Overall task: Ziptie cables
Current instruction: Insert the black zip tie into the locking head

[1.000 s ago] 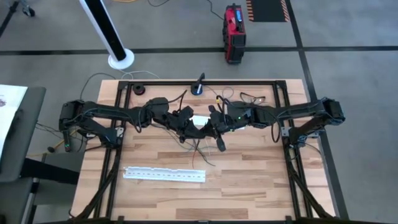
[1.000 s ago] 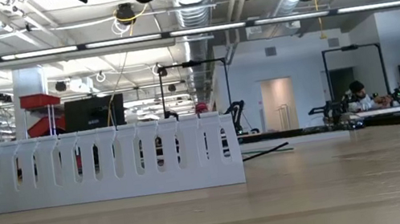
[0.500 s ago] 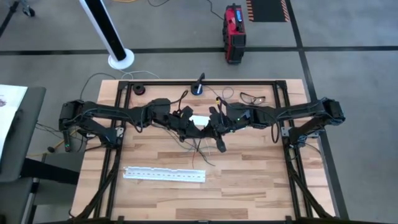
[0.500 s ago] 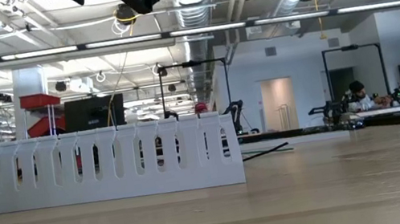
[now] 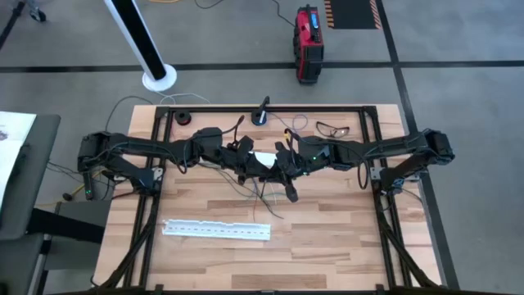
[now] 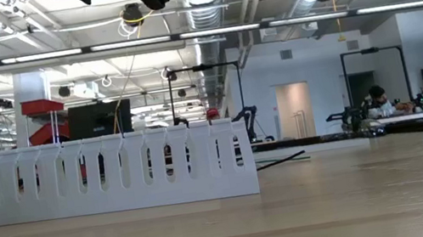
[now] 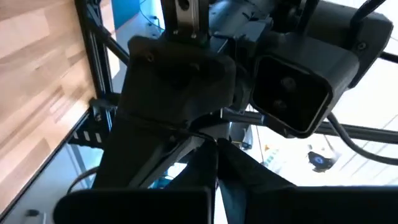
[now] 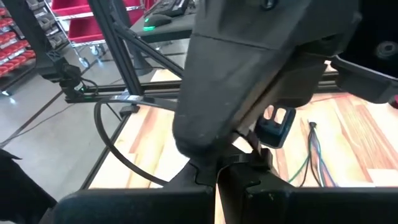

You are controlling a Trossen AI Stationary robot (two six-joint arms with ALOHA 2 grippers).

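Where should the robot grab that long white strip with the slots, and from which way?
Probably from straight above, pinching the middle of the white strip across its narrow width. It lies flat on the table with its slotted wall standing up, and nothing lies close beside it.

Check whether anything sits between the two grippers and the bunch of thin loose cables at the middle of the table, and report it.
Nothing visible does. From above, the left gripper and right gripper meet over the middle of the wooden table, with the thin grey and dark cables trailing just below them. The long white perforated strip lies nearer the front edge, apart.
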